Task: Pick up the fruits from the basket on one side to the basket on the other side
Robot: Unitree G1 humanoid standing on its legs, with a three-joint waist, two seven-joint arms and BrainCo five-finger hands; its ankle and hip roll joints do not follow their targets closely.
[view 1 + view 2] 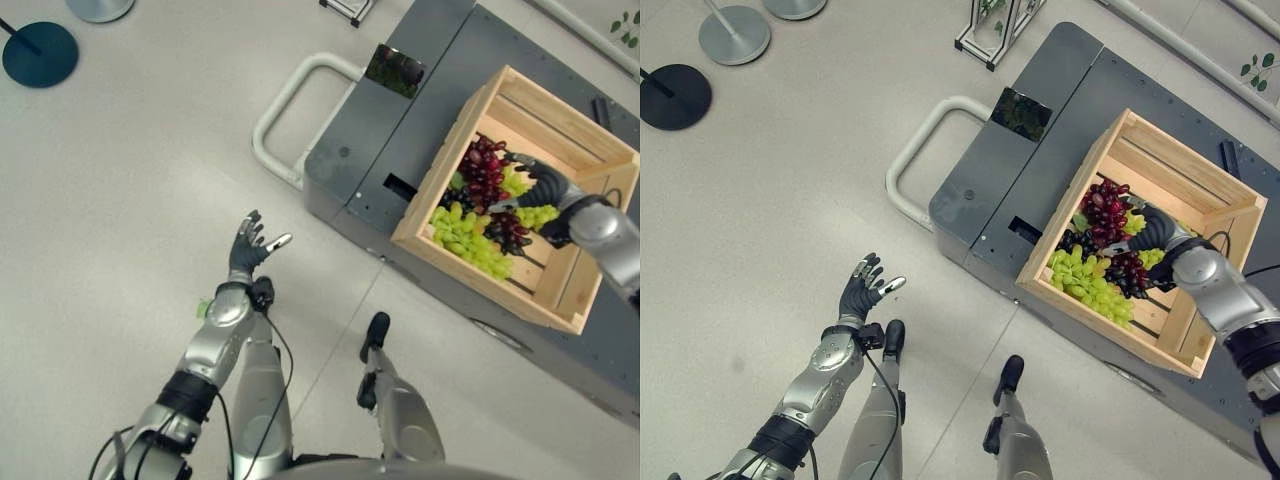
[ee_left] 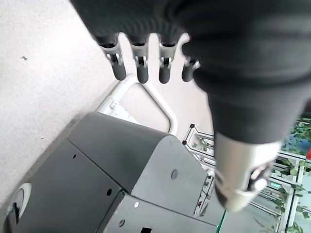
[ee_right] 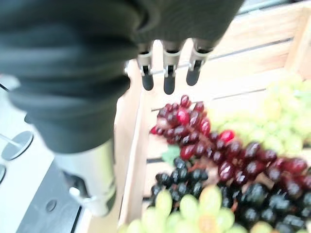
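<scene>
Head eyes look down; wrist cameras peer close past fingers.

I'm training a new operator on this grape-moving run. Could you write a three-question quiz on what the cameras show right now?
1. True or false: the right hand is over the grapes inside the wooden crate.
2. Which grape colours lie in the crate? A) green only B) green, red and dark C) red only
3. Fill in: the left hand hangs over the ______, fingers spread, holding nothing.

Key:
1. True; the right wrist view shows its fingers straight above the red grapes, none grasped.
2. B: green grapes, red ones and dark grapes.
3. Floor, apart from the grey cart that bears the crate.
</scene>
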